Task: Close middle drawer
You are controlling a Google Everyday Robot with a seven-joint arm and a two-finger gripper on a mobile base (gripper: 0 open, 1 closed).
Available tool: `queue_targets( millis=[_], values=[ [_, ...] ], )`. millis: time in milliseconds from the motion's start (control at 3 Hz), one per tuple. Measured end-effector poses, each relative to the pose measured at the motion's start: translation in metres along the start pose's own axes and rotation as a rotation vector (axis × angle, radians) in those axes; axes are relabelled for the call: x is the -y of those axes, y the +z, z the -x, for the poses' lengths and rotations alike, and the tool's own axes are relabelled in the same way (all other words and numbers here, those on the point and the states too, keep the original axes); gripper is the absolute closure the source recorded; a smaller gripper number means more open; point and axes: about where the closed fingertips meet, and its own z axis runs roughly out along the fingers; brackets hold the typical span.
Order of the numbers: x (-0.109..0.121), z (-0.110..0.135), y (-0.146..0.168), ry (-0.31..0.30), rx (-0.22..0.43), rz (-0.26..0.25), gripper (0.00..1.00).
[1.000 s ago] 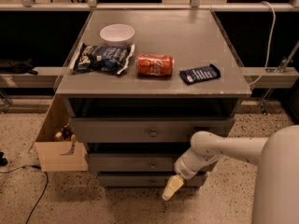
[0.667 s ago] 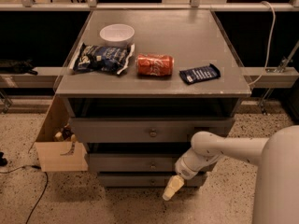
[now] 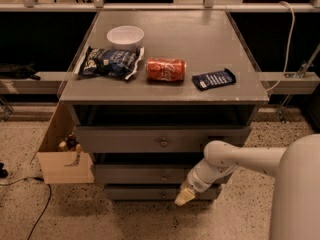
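The middle drawer [image 3: 135, 174] sits second down in the grey desk [image 3: 200, 44]. It looks like stiff, heavy wood, so push its flat front. The tool [image 3: 184, 196] hangs just below that front. I cannot tell if it is open or closed.

White arm [image 3: 240, 160] extended leftward, bent downward, hand [image 3: 184, 197] low, angled down-left

A cream-coloured gripper [image 3: 184, 196] on a white arm sits just below the plain grey middle drawer [image 3: 135, 174], under a grey top [image 3: 200, 39] bearing a white bowl [image 3: 125, 36], dark blue-and-white bag [image 3: 109, 62], red can [image 3: 165, 69] and navy wrapper [image 3: 214, 79].
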Motion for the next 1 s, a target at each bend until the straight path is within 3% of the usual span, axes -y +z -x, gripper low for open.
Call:
queue_targets(
  millis=[667,1000],
  values=[
    [0.035,0.016,-0.02,0.015,0.031,-0.12,0.88],
    [0.04,0.02,-0.022,0.013,0.041,-0.139,0.92]
  ],
)
